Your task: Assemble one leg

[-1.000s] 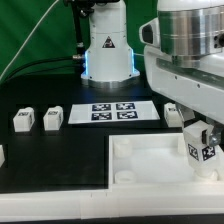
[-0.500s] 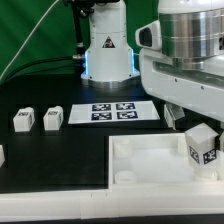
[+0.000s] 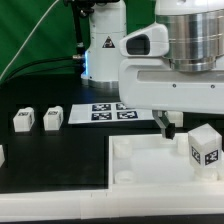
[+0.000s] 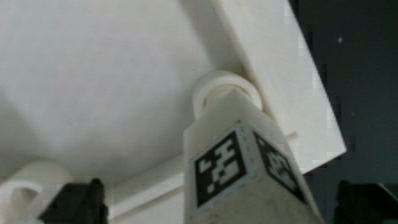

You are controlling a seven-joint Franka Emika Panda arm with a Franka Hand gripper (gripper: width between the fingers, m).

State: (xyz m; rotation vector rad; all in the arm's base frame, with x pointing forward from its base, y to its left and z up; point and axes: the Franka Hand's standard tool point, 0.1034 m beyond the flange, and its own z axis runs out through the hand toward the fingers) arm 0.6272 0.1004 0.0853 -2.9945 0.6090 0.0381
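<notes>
A leg (image 3: 207, 147), a small white block with black-and-white tags, stands slightly tilted on the near right corner of the large white tray (image 3: 140, 165). In the wrist view the leg (image 4: 240, 165) stands over a round corner socket (image 4: 228, 92). My gripper (image 4: 222, 203) straddles the leg with both dark fingertips (image 4: 80, 200) well apart from its sides, so it is open. In the exterior view only one dark finger (image 3: 166, 124) shows, to the exterior view's left of the leg.
Two more legs (image 3: 23, 120) (image 3: 53, 118) lie on the black table at the exterior view's left, and another (image 3: 2, 155) at the frame edge. The marker board (image 3: 112, 111) lies behind the tray. The robot base (image 3: 105, 55) is at the back.
The hand has turned in place and no longer covers the leg. The leg stays in place on the tray corner, now fully in view.
</notes>
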